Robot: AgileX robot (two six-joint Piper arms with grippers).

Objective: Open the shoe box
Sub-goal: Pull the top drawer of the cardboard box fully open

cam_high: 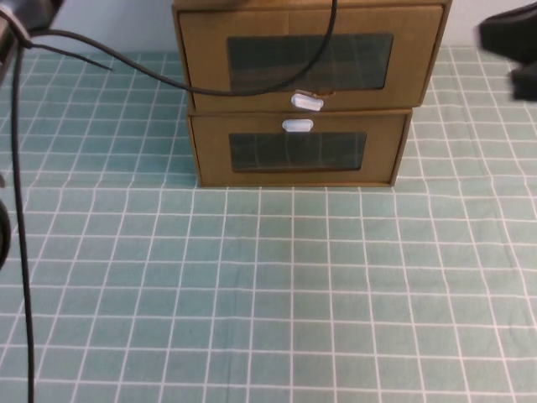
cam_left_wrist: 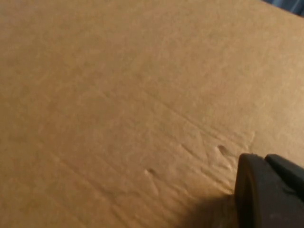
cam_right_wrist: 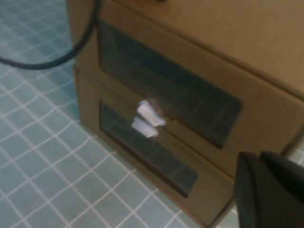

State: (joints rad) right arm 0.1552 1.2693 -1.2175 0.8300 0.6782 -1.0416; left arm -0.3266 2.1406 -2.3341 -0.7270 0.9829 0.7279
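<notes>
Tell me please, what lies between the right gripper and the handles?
Right wrist view: only box front between right gripper and handles; left gripper over the box top.

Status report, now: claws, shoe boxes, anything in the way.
Left claw close over the stack's cardboard top. Right claw shut, off the stack's right side, not touching. Upper shoe box, lower shoe box closed. Black cable drapes across upper front.

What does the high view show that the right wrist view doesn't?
High only: the whole near stretch of cloth. Right wrist only: the right claw close up, shut, off the boxes' right end. Both: upper shoe box on lower shoe box, white tabs, black cable. Right wrist also shows the left claw's tip; its own view puts it over cardboard.
</notes>
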